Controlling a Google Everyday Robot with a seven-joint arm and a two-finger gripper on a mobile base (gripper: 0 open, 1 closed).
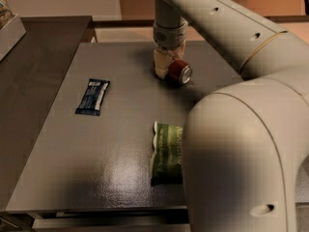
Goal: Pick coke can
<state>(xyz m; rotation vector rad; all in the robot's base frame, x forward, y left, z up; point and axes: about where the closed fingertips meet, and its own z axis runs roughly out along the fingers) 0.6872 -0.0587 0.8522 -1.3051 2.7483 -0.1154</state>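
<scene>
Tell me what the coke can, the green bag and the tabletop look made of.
Coke can: likely thin metal, glossy red paint, silvery end glinting. It lies on its side at the gripper. Green bag: probably plastic film, crimped edge, soft sheen. Tabletop: hard grey surface with speckled gloss; metal or laminate, unclear.
</scene>
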